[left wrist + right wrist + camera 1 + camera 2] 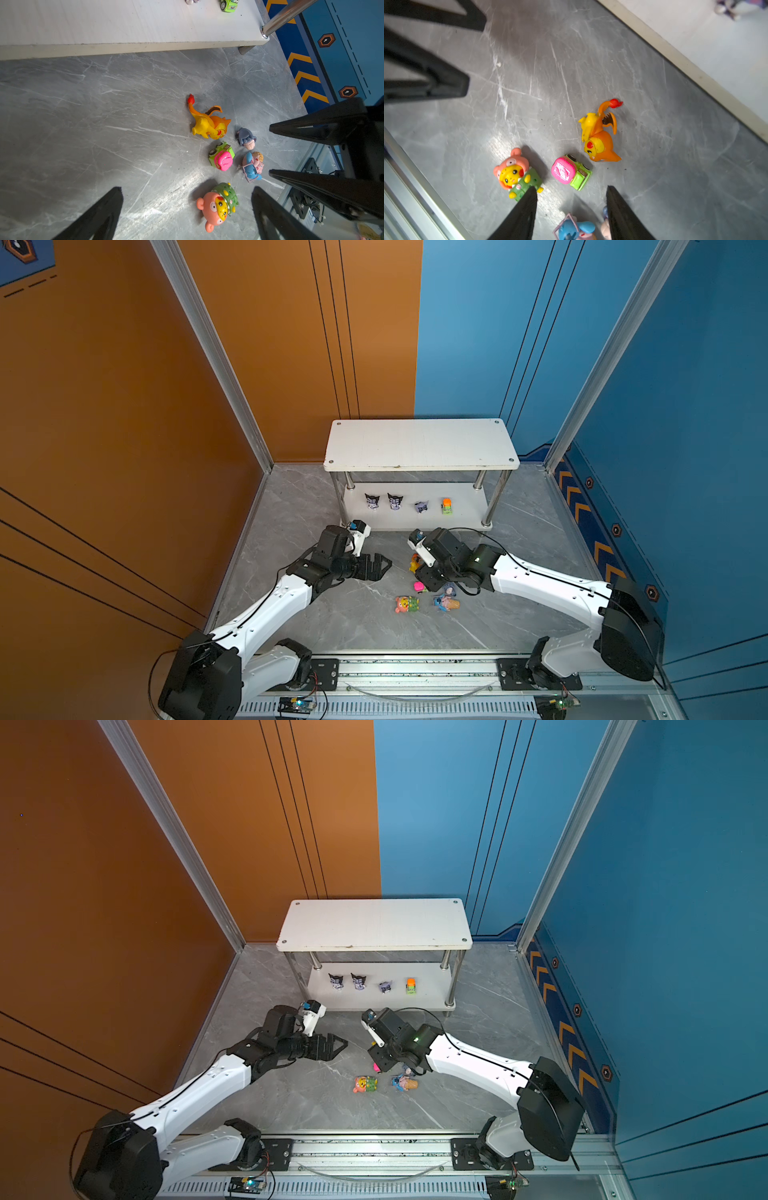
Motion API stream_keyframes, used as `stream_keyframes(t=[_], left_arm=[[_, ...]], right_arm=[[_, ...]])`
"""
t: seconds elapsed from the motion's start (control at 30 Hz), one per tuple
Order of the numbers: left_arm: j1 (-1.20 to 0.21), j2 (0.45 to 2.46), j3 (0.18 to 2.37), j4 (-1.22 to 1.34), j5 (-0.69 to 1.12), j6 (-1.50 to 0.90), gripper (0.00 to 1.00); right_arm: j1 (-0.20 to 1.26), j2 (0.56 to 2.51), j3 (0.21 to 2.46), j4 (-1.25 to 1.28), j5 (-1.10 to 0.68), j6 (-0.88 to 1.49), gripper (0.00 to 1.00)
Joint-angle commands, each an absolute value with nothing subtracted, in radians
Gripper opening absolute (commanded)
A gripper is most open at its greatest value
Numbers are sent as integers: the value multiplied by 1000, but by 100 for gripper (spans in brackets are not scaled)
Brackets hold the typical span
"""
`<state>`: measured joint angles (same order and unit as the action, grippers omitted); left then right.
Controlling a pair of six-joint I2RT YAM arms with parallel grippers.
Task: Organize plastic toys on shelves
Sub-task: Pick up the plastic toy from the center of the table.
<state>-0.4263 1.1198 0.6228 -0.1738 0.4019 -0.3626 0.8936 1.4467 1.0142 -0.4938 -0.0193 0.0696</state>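
Seemingly mid-reach: the right gripper (pixel 571 187), jaws part-spread and empty, has the pink-roofed green car (pixel 571 171) just beyond its tips; next, lower and pinch it

At far edge of grey marbled counter (pixel 311 614), shelves (pixel 419 443); on lower board (pixel 467 512), in a row: two black-purple horned figurines (pixel 372 501) (pixel 395 501), paler purple figurine (pixel 421 506), orange-topped green car (pixel 446 506). Clustered mid-counter: orange dragon (pixel 209 124), pink-topped green car (pixel 221 155), grey donkey (pixel 246 138), blue figurine (pixel 252 166), pink-yellow figurine (pixel 216 204).
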Motion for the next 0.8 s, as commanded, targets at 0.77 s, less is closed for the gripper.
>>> stream_keyframes(t=[0.77], left_arm=[[-418, 1069, 558, -111, 428, -370, 98]], right_arm=[[838, 1664, 1139, -668, -155, -413, 50]])
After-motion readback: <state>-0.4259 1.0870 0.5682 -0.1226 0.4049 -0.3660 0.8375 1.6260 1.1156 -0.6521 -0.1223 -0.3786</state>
